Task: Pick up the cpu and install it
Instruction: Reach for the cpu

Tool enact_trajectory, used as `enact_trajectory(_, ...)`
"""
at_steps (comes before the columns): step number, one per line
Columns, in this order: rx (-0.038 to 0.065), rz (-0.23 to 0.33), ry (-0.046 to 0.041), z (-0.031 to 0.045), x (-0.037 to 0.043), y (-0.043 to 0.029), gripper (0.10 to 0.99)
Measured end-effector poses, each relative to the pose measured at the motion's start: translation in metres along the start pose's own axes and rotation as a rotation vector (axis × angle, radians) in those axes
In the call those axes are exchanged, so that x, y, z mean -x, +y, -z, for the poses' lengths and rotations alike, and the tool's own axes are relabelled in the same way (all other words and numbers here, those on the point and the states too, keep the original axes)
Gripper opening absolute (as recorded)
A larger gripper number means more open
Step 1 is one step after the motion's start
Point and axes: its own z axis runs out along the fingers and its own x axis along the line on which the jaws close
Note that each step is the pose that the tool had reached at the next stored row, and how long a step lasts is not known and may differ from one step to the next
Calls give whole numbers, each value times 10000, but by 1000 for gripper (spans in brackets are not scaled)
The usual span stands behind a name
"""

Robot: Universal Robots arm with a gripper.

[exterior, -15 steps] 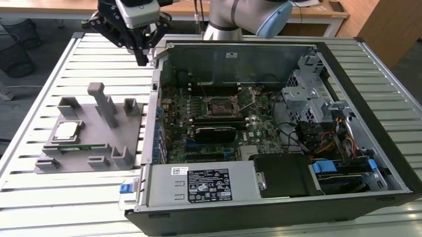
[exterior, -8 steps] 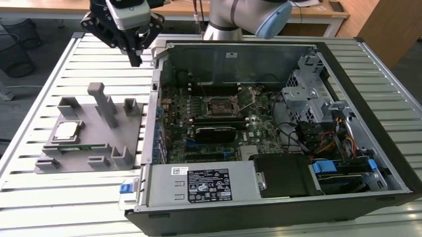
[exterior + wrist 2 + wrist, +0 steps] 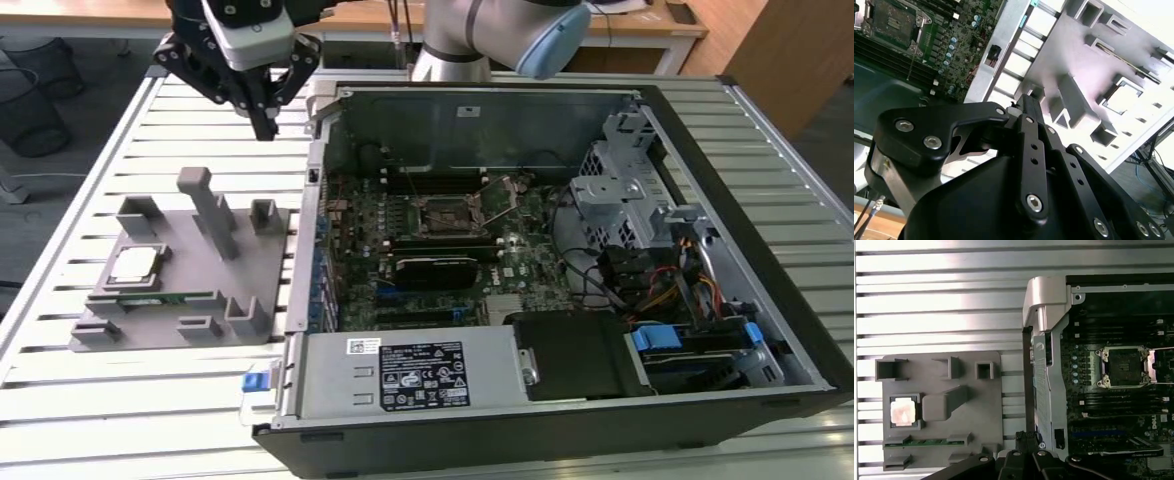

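Hanging empty and, I think, pinched closed, the black end effector [image 3: 264,127] could knock the shiny silver square cpu [image 3: 135,263] askew if it drops off-centre.

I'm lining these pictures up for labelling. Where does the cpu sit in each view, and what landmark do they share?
Exterior view: the cpu lies in the grey holder on the exterior view's left, outside the computer case.
First wrist view: cpu in the holder's square pocket, beside the memory stick.
Second wrist view: probably the pale square in a framed pocket.
Shared landmark: the holder's tall fin.
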Motion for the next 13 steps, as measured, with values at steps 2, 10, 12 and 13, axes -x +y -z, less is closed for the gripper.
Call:
enact_trajectory(2, 6, 225, 11, -21, -8, -1, 106)
enact_trajectory(10, 12, 458, 101, -48, -177, -11, 106)
enact_trajectory(12, 11, 458, 109, -48, -237, -13, 106)
enact_trajectory(13, 11, 458, 110, -48, -264, -14, 106)
